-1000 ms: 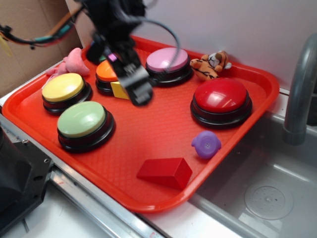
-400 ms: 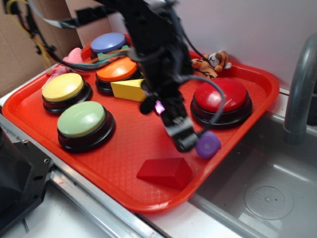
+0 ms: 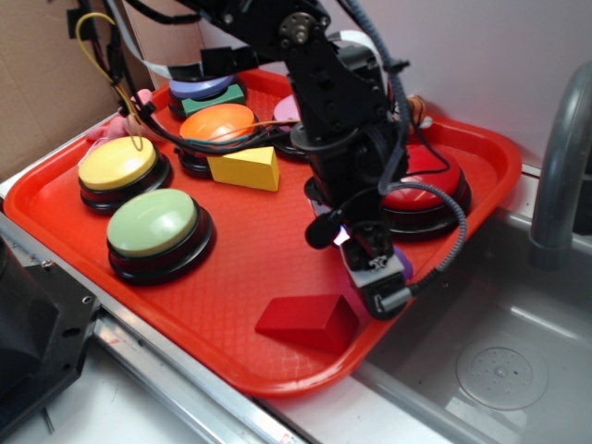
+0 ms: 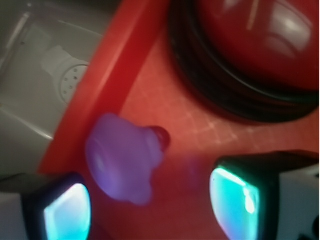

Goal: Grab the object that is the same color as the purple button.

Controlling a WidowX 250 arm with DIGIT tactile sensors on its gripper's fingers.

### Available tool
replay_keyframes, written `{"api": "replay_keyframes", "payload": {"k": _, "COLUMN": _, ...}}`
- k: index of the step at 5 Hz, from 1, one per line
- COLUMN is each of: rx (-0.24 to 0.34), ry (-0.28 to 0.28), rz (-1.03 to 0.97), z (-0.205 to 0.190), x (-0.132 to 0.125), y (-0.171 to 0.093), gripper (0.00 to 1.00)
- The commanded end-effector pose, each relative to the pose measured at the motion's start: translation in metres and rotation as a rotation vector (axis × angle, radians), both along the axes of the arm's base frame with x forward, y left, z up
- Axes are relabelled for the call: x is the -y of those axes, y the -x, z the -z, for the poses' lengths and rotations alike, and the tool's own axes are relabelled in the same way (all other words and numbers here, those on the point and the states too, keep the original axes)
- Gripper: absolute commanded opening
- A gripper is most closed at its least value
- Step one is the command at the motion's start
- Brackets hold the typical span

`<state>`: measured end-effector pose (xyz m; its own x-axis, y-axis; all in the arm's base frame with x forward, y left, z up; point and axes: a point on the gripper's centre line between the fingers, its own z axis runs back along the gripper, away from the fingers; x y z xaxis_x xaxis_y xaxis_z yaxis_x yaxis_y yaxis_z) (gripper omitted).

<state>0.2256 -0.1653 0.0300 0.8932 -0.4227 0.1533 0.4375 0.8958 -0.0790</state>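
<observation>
Between the fingers: small violet rounded plastic toy point(image 4: 122, 162), nearer the left pad.
Change: black gripper point(image 4: 150, 205) has swung from the buttons to over it.
Gripper: spread, touching nothing.
Meaning: ready to descend and close.

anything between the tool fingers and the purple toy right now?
No. In the wrist view the purple toy lies on bare red tray between the open tool's fingers, nearer the left one.

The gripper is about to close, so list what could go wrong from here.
1. The purple toy sits off-centre, close to the left finger of the open gripper, so closing may push it aside.
2. It lies beside the tray rim and could be knocked into the sink.
</observation>
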Motion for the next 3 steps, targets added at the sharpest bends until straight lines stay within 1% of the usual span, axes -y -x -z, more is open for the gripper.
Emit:
{"api": "replay_keyframes", "payload": {"k": 1, "rx": 0.039, "ry": 0.081, "rz": -0.003, "z": -0.0009, "x": 0.0098, "y": -0.0147, "gripper": 0.85}}
{"api": "replay_keyframes", "payload": {"k": 2, "rx": 0.028, "ry": 0.120, "rz": -0.012, "z": 0.0025, "x": 0.0062, "y": -0.0169, "gripper": 0.26}}
{"api": "replay_keyframes", "payload": {"k": 3, "rx": 0.028, "ry": 0.118, "rz": -0.024, "z": 0.0033, "x": 0.0060, "y": -0.0156, "gripper": 0.18}}
